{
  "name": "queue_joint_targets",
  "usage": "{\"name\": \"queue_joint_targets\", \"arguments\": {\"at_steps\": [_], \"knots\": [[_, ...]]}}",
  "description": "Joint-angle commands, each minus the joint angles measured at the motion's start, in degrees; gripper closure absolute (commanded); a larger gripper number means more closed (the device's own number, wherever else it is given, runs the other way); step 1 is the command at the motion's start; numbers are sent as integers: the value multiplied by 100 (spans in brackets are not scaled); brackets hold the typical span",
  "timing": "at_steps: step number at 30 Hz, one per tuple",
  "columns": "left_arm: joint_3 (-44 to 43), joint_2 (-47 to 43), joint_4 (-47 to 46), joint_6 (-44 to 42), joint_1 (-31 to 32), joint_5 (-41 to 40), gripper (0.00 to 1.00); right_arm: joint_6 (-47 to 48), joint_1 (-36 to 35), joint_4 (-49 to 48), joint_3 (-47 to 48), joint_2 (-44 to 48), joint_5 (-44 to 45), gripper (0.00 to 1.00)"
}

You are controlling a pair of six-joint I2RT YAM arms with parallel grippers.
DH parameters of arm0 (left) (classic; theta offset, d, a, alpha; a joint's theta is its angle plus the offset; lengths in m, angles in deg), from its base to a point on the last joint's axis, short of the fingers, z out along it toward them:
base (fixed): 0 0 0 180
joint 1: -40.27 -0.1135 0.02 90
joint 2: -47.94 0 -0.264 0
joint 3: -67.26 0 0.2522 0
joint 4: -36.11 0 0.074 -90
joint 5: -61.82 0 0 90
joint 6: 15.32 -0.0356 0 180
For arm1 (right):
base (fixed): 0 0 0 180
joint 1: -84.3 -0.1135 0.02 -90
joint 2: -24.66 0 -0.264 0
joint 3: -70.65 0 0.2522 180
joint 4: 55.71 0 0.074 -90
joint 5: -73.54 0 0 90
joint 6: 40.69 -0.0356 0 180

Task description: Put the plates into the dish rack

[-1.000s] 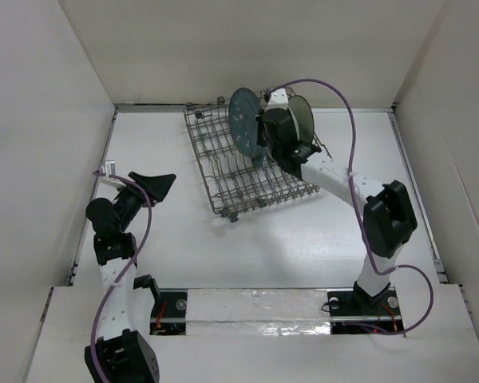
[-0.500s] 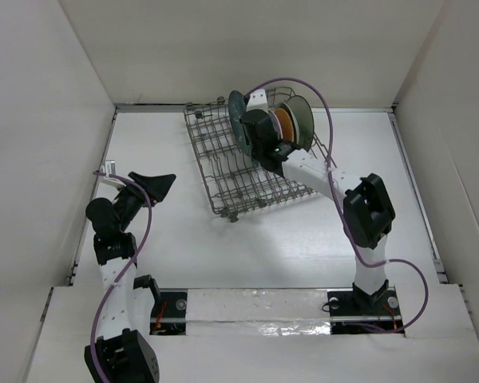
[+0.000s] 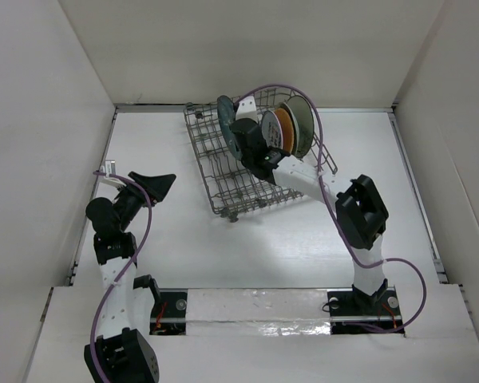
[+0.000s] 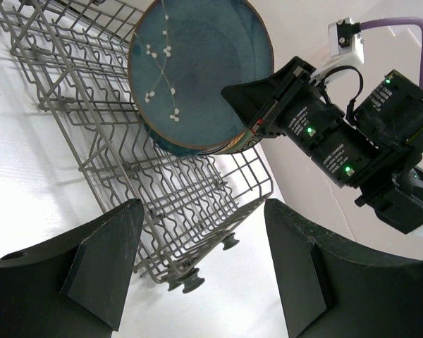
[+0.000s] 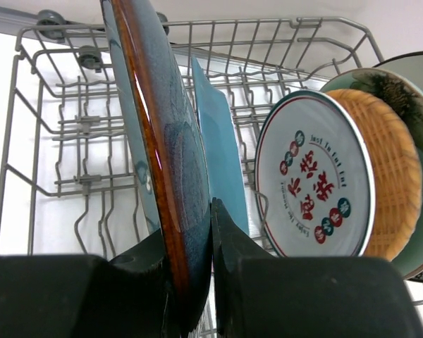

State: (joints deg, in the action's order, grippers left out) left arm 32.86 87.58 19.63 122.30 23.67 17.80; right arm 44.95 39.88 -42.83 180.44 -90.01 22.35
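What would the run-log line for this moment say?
right end effector: shut on dark teal plate, upright at dish rack | left end effector: open, away from rack | racked: white plate, orange plate

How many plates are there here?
6: dark teal plate gripped by the right end effector; light teal plate beside it; white plate, orange plate, two green plates standing in the dish rack. More may be hidden.

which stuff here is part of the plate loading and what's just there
Job: dish rack, dark teal plate in right gripper, teal scalloped plate, white red-marked plate, orange woven plate, two pale green plates.
Just there: purple cable, open left gripper.
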Motion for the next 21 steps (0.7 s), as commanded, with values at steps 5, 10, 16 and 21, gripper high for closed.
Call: {"name": "queue_joint_targets", "arguments": {"at_steps": [5, 10, 16, 21], "knots": [[8, -18, -351, -7, 8, 61, 34, -91, 241, -474, -347, 533, 435, 100], [-1, -35, -307, -33, 8, 34, 34, -118, 435, -500, -488, 840, 452, 100], [-10, -26, -298, -42, 8, 25, 34, -135, 733, -536, -524, 999, 470, 100], [-10, -26, -290, -51, 8, 17, 34, -223, 883, -631, -602, 1218, 268, 100]]}}
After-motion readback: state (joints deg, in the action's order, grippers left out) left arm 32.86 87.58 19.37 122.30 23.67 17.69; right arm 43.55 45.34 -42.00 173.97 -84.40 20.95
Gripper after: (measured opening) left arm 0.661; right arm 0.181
